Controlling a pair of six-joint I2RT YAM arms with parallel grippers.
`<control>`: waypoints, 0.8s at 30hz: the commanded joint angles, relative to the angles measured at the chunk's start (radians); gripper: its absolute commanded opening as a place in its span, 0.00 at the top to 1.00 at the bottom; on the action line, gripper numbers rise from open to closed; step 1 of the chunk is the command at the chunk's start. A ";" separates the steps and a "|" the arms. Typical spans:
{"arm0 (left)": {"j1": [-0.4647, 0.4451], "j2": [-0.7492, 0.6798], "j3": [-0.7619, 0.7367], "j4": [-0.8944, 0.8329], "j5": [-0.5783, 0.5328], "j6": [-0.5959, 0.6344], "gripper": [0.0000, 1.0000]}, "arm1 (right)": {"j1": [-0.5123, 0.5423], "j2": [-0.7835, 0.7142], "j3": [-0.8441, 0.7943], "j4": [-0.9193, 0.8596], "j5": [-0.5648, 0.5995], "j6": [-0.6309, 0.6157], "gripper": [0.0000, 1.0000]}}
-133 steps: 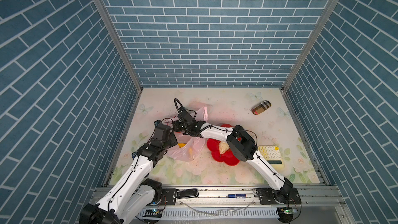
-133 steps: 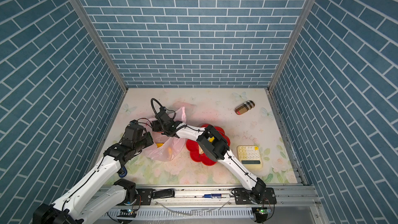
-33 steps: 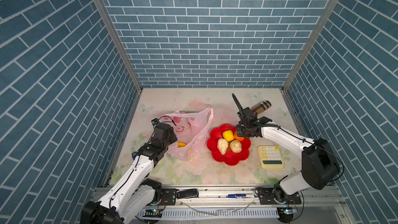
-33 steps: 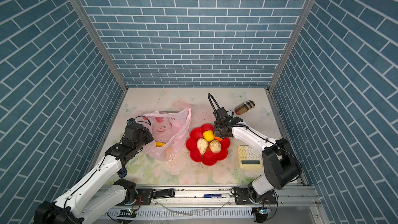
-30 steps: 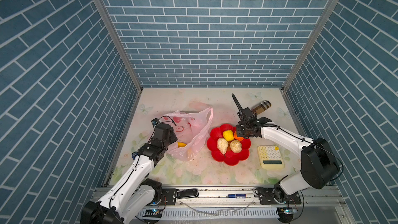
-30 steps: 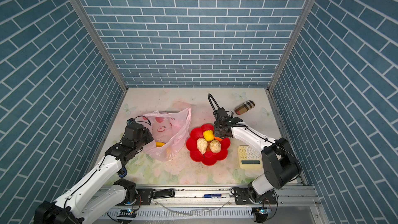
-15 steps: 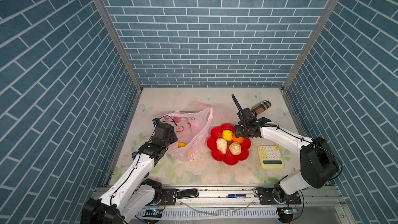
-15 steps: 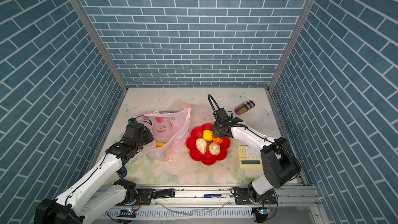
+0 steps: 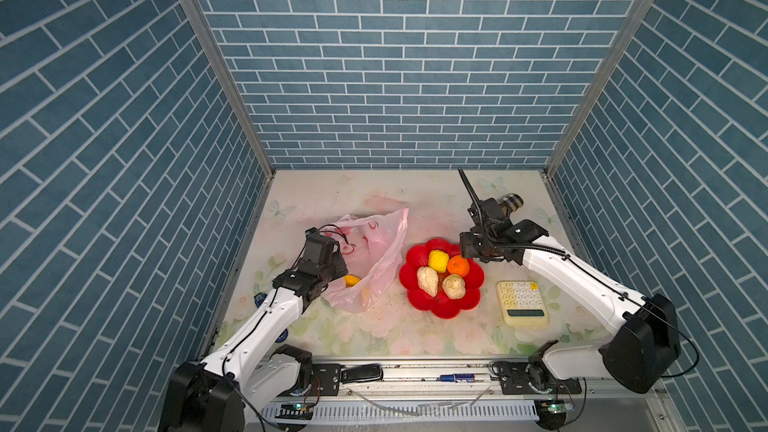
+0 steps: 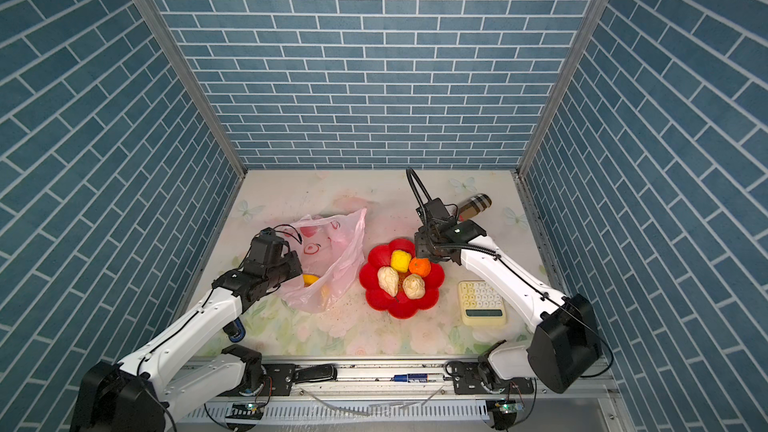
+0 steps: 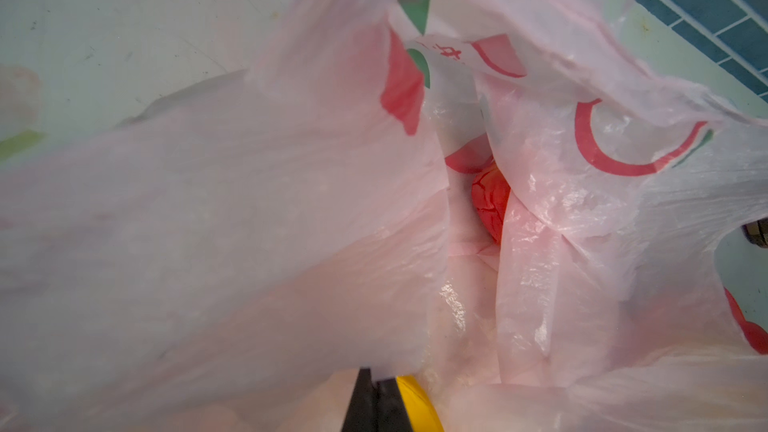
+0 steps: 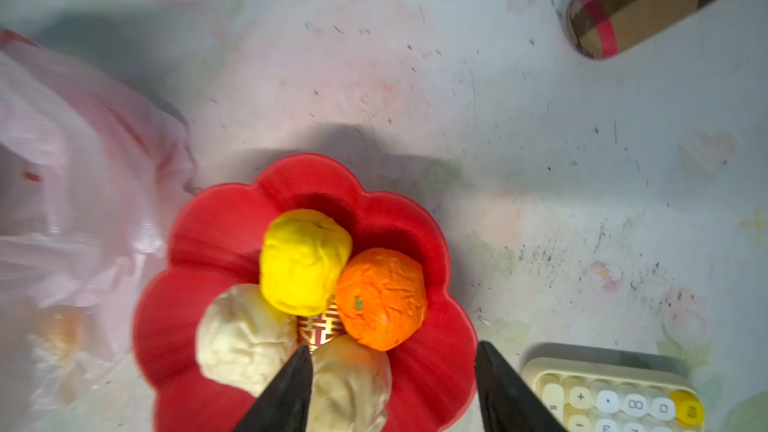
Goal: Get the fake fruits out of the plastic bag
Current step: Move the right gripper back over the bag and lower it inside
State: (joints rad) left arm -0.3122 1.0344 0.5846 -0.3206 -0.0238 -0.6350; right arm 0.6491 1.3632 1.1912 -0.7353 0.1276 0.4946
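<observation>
The pale-pink plastic bag [image 9: 376, 251] [image 10: 336, 251] lies left of the red flower-shaped dish [image 9: 442, 311] [image 10: 399, 311]. My left gripper [image 11: 376, 386] [image 9: 340, 270] is shut on the bag's edge. Inside the bag I see a wrinkled red fruit [image 11: 490, 201] and a yellow banana [image 11: 415, 405] [image 9: 352, 280]. In the dish lie a yellow lump [image 12: 305, 261], an orange fruit [image 12: 380, 299] and two cream fruits [image 12: 243, 334] [image 12: 351, 382]. My right gripper [image 12: 392, 349] [image 9: 467, 249] hovers open just above the dish's far right side, holding nothing.
A cream calculator [image 9: 522, 299] [image 12: 615, 396] lies right of the dish. A plaid cylinder case [image 9: 509, 203] [image 12: 648, 2] rests at the back right, behind the right wrist. Blue brick walls enclose the table on three sides.
The right gripper has opened over the dish and the orange fruit now rests there, free of the fingers. The left gripper still holds the bag in place.
</observation>
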 commanded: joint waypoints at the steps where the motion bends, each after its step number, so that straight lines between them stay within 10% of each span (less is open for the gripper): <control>1: 0.004 0.025 -0.009 0.030 0.066 0.019 0.95 | 0.074 0.017 0.147 -0.073 0.023 0.027 0.39; 24: 0.004 -0.056 -0.053 0.075 0.104 -0.074 0.97 | 0.320 0.822 0.936 0.023 -0.303 0.159 0.55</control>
State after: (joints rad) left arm -0.3122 1.0008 0.5430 -0.2279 0.0910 -0.6998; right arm 0.9493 2.1571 2.0232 -0.6647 -0.1284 0.6250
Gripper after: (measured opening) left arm 0.048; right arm 0.452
